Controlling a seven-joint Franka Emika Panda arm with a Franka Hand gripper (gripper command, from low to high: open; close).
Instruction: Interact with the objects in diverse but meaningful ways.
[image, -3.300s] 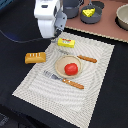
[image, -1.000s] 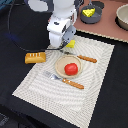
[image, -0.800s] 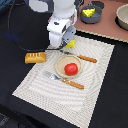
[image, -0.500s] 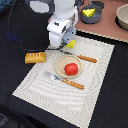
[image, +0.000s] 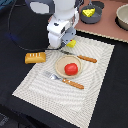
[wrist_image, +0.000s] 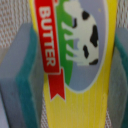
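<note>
Since 3.3 s ago arm came down onto placemat (image: 95, 75). Gripper (image: 68, 45) now straddles yellow butter packet (wrist_image: 75, 60), pads (wrist_image: 17, 75) at both sides; can't tell if clamped. Packet sits just beyond plate (image: 60, 67) w/ tomato (image: 71, 69).

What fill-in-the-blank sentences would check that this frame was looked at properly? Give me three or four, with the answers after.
1. The red tomato sits on a small ____.
2. The word printed on the yellow packet between the pincer's pads is ____.
3. The cheese wedge lies inside the ____.
4. The bread loaf lies off the placemat, on the exterior view's ____ side.

Missing words: plate; BUTTER; pot; left
</note>
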